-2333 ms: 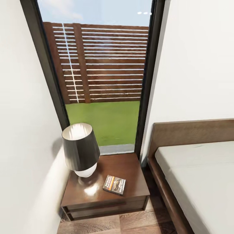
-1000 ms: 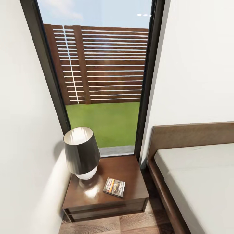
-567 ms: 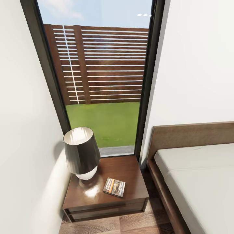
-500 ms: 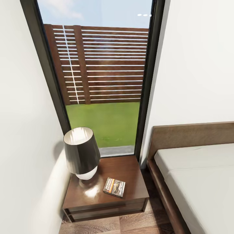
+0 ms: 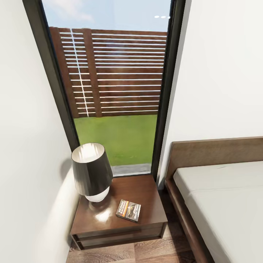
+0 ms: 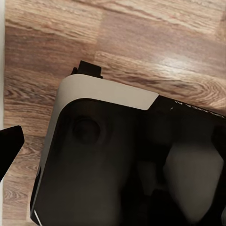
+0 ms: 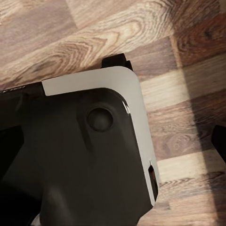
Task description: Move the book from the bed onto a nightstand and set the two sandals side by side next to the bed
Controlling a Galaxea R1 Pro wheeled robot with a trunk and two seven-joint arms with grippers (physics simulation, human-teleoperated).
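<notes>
Book leg is judged done; sandal leg is left. Largest first: the bedroom's tall dark-framed window (image 5: 109,91) is seen dead ahead, with white wall (image 5: 219,73) to either side. The bed (image 5: 223,197) is seen at right, mattress bare on the visible part, dark frame rail running down toward the lower edge of the head view. The nightstand (image 5: 142,190) is wedged in the corner between the left wall and the bed frame, back edge against the window sill, with a narrow strip of wood-plank floor (image 5: 171,248) left between it and the bed rail. A dark-shaded lamp (image 5: 91,171) is set on the left rear of the nightstand top. The book (image 5: 128,209) is lying flat on the front right part of that top, just beside the lamp base but apart from it, clear of the front edge. The sandals cannot be located from these views, so a turn-away and search is judged to be needed next. Room is tight: wall on the left, bed rail on the right, so a straight back-out is judged the clean exit. Both wrist views are looking down over dark robot bodywork (image 6: 117,160) at plank floor; whether either end effector is wide or narrow cannot be told, and nothing is seen held.
</notes>
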